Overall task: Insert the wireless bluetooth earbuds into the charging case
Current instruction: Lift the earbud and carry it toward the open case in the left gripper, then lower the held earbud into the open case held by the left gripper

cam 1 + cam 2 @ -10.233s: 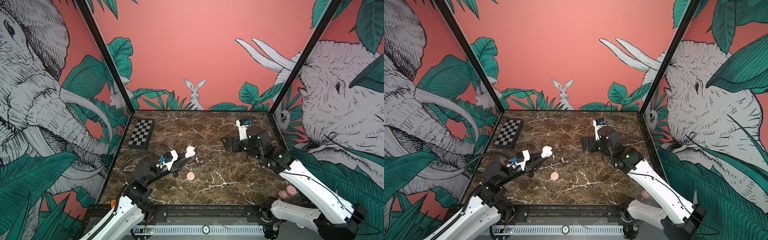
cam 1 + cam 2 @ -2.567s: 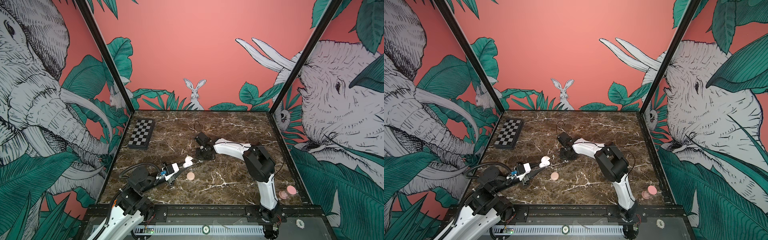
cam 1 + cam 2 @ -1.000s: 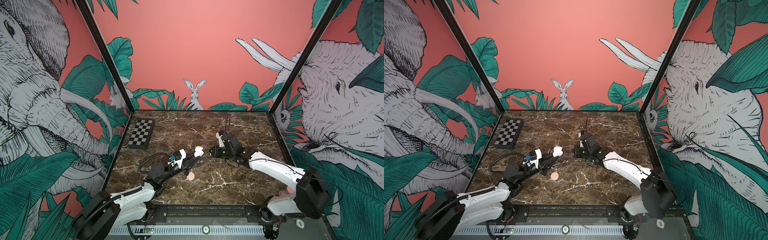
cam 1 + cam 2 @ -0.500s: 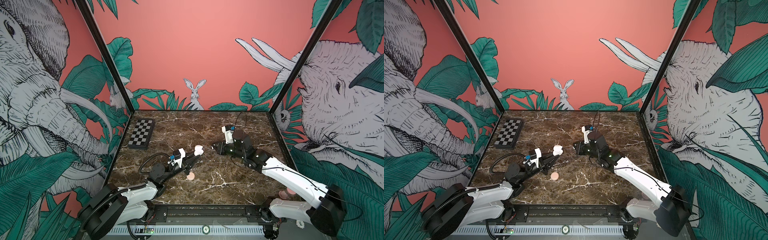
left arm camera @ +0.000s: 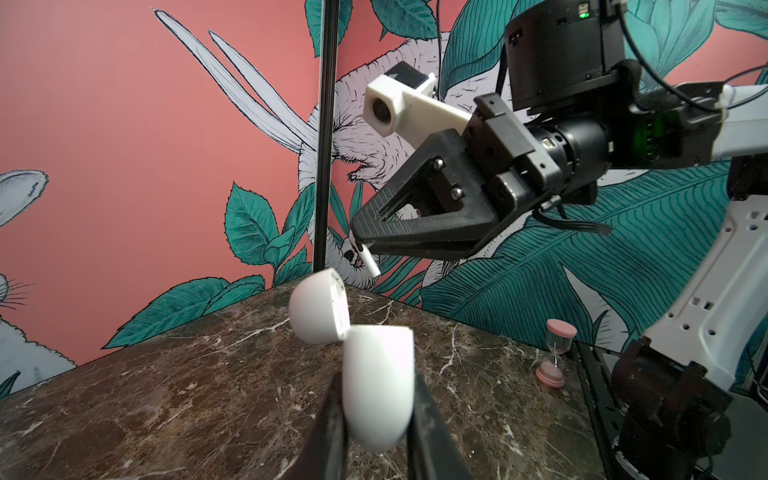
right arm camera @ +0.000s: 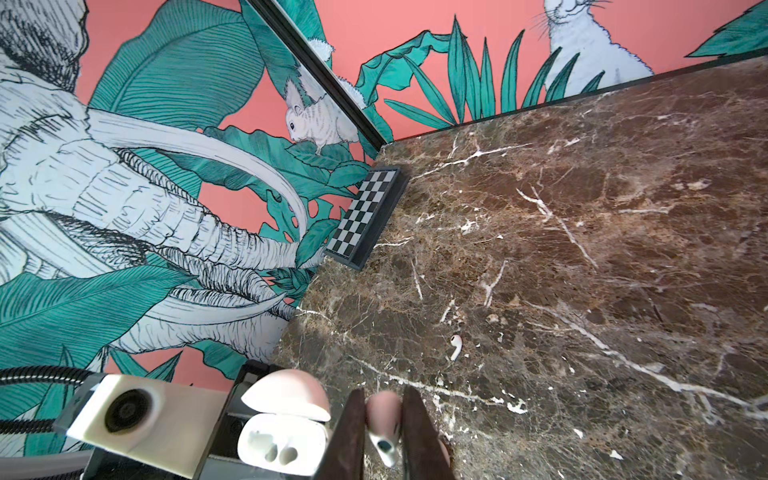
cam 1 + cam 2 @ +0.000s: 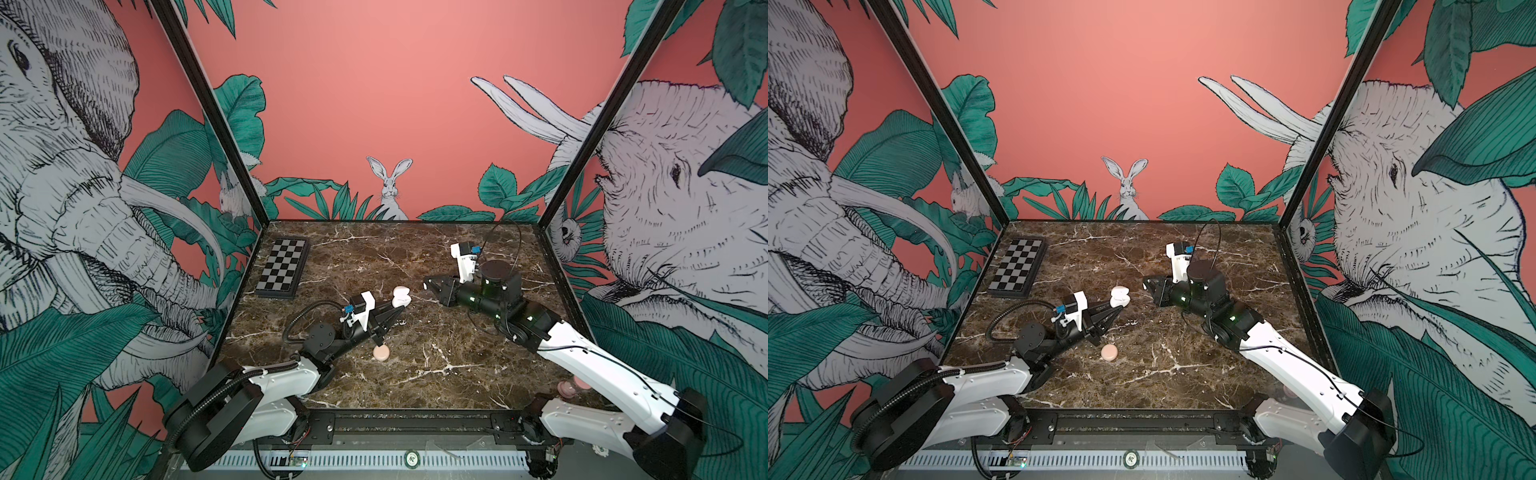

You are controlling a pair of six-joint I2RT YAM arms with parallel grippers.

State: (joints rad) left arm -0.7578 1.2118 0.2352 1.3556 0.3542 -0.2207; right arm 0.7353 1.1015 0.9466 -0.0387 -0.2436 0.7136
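Near the middle of both top views, the left claw (image 7: pixel 390 311) pinches the white charging case (image 7: pixel 401 296) by its lower half and holds it off the counter (image 7: pixel 374 249), with the lid (image 5: pixel 318 311) swung back. Gripping low leaves the mouth uncovered, and lifting the case brings that mouth toward the other arm. The right wrist view looks into it, and both wells look empty, so neither bud seems seated yet.

The right claw (image 7: pixel 428 285), just right of the case in a top view, is pressed onto one earbud (image 5: pixel 368 264). It grips the bulb end, so the stem sticks out past the tips and slants down toward the case. That is the end that must enter a well first. Bud and case are close but apart. I judge this to be the final approach, with the stem needing to line up with a well.

A second earbud (image 6: pixel 456 346) lies alone on bare marble, apart from both claws, presumably left for later. A pink puck (image 7: pixel 381 352) sits at the lower middle of the top views, a chessboard (image 7: pixel 282 268) at the counter's upper left, and an hourglass (image 5: pixel 555 357) by its lower right corner. None is in the way.
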